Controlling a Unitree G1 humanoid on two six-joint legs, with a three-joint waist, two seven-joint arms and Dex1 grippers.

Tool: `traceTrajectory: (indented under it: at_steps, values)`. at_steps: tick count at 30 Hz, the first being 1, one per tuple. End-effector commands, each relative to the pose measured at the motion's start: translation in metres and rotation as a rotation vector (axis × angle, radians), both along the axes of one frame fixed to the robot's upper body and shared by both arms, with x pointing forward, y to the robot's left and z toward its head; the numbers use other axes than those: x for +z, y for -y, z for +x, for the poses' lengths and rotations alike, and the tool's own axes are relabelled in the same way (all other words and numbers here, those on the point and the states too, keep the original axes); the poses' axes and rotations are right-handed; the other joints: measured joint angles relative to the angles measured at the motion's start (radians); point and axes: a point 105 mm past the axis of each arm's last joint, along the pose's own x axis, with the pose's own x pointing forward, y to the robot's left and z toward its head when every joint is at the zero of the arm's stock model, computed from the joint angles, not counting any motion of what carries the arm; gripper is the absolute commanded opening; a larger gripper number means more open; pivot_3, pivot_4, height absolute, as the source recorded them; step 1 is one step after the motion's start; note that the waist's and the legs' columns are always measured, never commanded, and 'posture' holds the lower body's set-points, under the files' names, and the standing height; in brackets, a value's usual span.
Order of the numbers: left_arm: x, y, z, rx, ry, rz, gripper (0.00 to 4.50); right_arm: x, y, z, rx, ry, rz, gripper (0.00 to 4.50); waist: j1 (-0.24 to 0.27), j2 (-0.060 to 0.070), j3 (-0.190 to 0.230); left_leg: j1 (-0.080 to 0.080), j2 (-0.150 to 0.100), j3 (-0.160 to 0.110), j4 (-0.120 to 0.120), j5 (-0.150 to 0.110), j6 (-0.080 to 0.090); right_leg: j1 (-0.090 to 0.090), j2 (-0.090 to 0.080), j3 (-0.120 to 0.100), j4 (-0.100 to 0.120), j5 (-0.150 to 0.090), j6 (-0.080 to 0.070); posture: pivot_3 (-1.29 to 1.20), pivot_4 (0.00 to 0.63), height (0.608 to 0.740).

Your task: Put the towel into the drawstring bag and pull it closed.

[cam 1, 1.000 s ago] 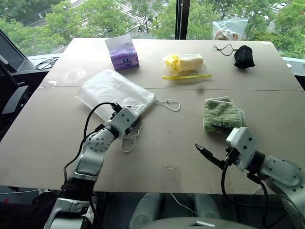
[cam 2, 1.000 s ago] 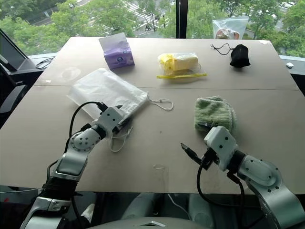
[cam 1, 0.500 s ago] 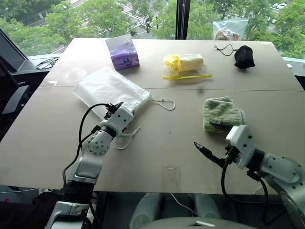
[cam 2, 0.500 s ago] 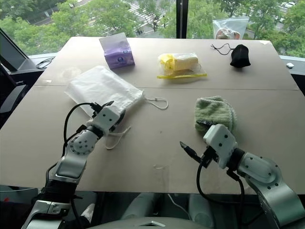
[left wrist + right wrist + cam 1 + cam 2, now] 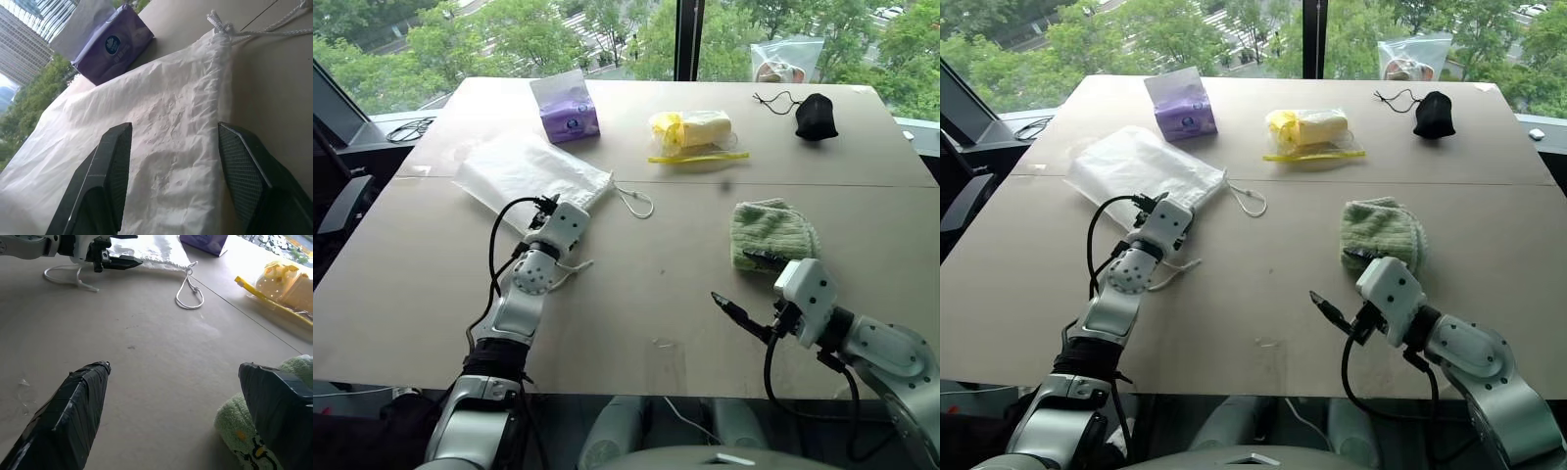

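- The tan rectangular tabletop [image 5: 636,294] has its far edge against a window; a seam crosses it from left to right, about midway.
- Open surface: a broad bare band runs across the near half, between the two arms and up to the near edge.
- The large white thin drawstring bag [image 5: 524,168] lies flat on the left, straddling the seam, with its gathered mouth facing right. It looks flat; whether anything is inside cannot be told.
- One white cord loop [image 5: 633,201] lies on the table just right of the mouth; a second cord loop [image 5: 1167,276] lies nearer, beside the left arm.
- The left gripper [image 5: 173,161] sits at the near edge of the bag. Its black fingers [image 5: 115,171] stand apart, one to each side of the crumpled fabric near the mouth. Nothing is clamped between them.
- The folded light-green terry towel [image 5: 771,233] lies on the right, near the seam, well apart from the bag.
- The right gripper [image 5: 181,401] hovers over bare table on the near side of the towel. Its jaws are spread wide and hold nothing; one finger sits just beside the towel's edge.
- Far row, left to right: a purple packet [image 5: 566,106], a yellow item in clear plastic [image 5: 693,131], a small black corded pouch [image 5: 814,116].
- A clear plastic bag [image 5: 785,59] stands at the far edge; its contents are unclear.
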Motion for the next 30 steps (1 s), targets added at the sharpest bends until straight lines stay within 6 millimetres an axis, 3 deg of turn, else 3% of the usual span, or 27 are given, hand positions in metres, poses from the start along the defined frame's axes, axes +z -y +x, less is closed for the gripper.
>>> traceTrajectory:
  at_steps: [1,10,16,19,20,26,30]
  values:
    - [0.025,0.008,-0.001,-0.049,0.137,0.045,2.73,0.008,-0.004,-0.003,0.007,0.044,0.01,4.5,0.0,0.0,0.0,0.0,0.0,0.0,0.0,0.0,0.0,0.0,0.0,0.0,0.0,0.0,0.0,0.0,0.15,0.74]
    - [0.023,-0.007,0.014,0.049,0.097,0.066,2.73,0.005,-0.005,0.001,-0.001,0.047,0.006,4.5,0.002,0.0,0.0,0.0,0.0,0.0,0.0,0.0,0.0,0.0,0.0,-0.001,0.0,0.0,0.0,0.0,0.15,0.74]
    - [0.01,0.024,0.006,-0.154,-0.066,-0.166,2.73,0.004,-0.004,0.001,-0.002,0.048,0.0,4.5,-0.003,0.0,0.0,0.0,-0.001,0.0,0.0,0.0,0.0,0.0,0.0,0.0,0.0,0.0,0.0,0.0,0.15,0.74]
    - [0.009,0.025,0.002,-0.161,-0.105,-0.207,4.15,0.004,-0.003,0.0,-0.003,0.046,-0.001,4.5,-0.002,0.0,0.0,0.0,0.0,-0.001,0.0,0.0,0.0,0.0,0.0,0.0,0.0,0.0,0.0,0.0,0.15,0.74]
    - [0.008,0.023,0.002,-0.148,-0.109,-0.195,4.43,0.004,-0.004,0.0,-0.003,0.046,0.001,4.5,-0.002,0.0,0.0,0.0,0.0,-0.001,0.0,0.0,0.0,0.0,0.0,-0.001,0.0,0.0,0.0,0.0,0.15,0.74]
    - [0.012,0.007,0.008,-0.059,-0.073,-0.083,4.43,0.005,-0.005,0.0,0.002,0.053,0.01,4.5,-0.001,0.0,0.0,0.0,-0.001,-0.001,0.001,0.0,0.0,0.0,0.0,-0.001,0.001,0.0,0.0,0.0,0.15,0.74]
    - [0.016,-0.003,0.011,-0.011,-0.04,-0.042,4.43,0.015,-0.008,-0.001,0.017,0.102,0.046,4.5,-0.001,0.0,0.0,0.0,-0.001,-0.001,0.001,0.0,0.0,0.0,0.0,-0.001,0.001,0.0,0.0,0.0,0.15,0.74]
